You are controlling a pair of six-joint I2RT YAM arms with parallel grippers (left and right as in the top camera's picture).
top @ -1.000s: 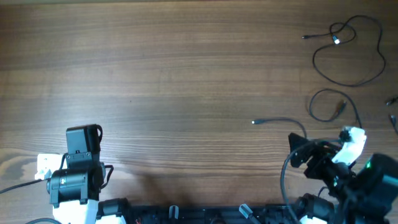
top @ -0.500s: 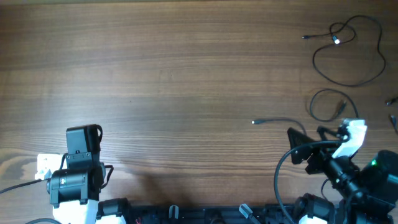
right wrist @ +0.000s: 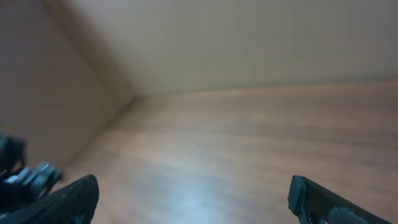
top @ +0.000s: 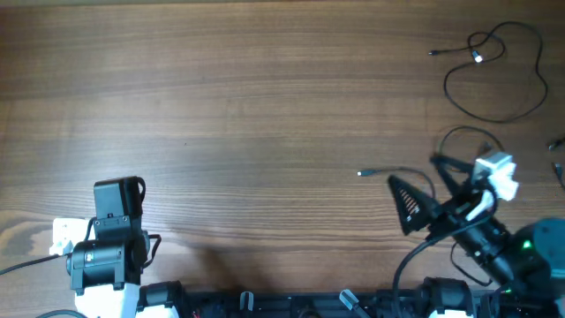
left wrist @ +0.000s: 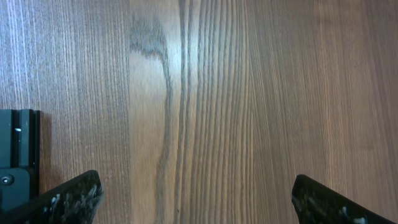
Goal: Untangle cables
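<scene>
Thin black cables lie at the right in the overhead view. One long loose loop is at the far right corner. A smaller loop lies below it. A third cord with a tiny plug end runs right toward my right gripper, which is open and tilted, its fingers spread well above that cord. In the right wrist view the right gripper holds nothing and no cable shows. My left gripper rests at the near left, far from the cables; the left wrist view shows the left gripper open over bare wood.
Two more short cord ends poke in at the right edge. The wooden table stretches left of the cables. A wall and a corner show beyond the table in the right wrist view. The arm bases sit along the near edge.
My right arm has swung up and left, and its open fingers now reach over the cord with the plug end. The left arm and the cables have not moved.
</scene>
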